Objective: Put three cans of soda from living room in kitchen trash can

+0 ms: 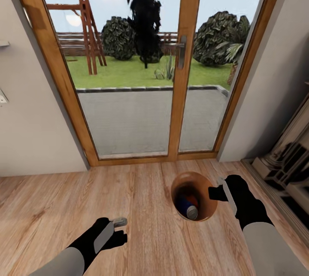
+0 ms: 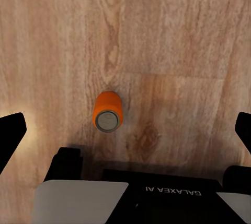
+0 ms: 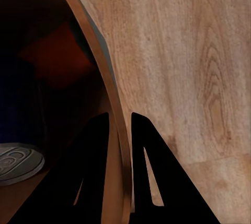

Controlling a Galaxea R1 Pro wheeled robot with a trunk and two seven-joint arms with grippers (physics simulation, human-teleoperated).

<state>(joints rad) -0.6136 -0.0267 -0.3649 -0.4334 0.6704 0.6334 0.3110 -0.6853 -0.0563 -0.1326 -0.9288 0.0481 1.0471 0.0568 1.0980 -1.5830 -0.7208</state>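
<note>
Bin held by the glass doors, one can loose on the floor
Right gripper [image 1: 217, 190] pinches the bin [image 1: 205, 213] rim; blue can [image 1: 187, 208] and an orange can inside. Left gripper [image 2: 125, 125], jaws wide apart, hangs over an orange can [image 2: 107, 111] on the floor [image 1: 150, 241]

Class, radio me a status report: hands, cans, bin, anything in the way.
Right hand shut on trash can rim. Left hand open above orange can lying on floor. Blue can in the bin. Nothing in the way.

left tool [image 1: 121, 229] hangs with fingers spread wide; right tool [image 1: 218, 190] is pinched closed, arm forward.
</note>
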